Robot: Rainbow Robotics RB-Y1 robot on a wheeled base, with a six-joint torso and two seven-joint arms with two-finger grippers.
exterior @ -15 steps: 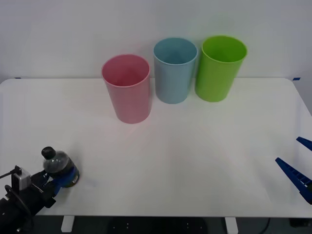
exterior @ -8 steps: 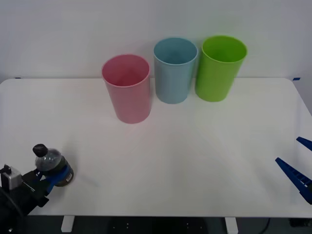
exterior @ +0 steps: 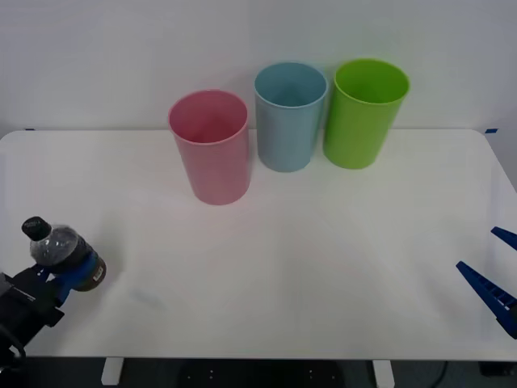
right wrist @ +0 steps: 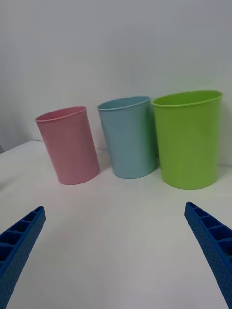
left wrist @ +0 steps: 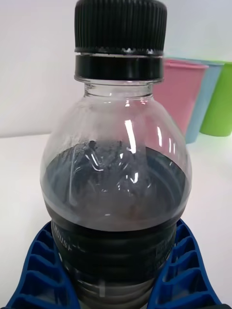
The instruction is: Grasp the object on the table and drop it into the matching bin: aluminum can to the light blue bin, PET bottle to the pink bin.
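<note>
My left hand [exterior: 69, 275] is clamped on the bottle [exterior: 60, 250] over the desk's [exterior: 323, 267] near-left corner; pink bin [exterior: 212, 145], blue bin [exterior: 289, 115] and green bin [exterior: 363, 111] stand far back; right hand [exterior: 494, 275] gapes.

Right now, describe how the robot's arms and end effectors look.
The left end effector has blue ribbed fingers with open lattice cells on a black wrist housing with a cable. The right end effector has two long, tapered blue fingers with the same lattice pattern.
</note>
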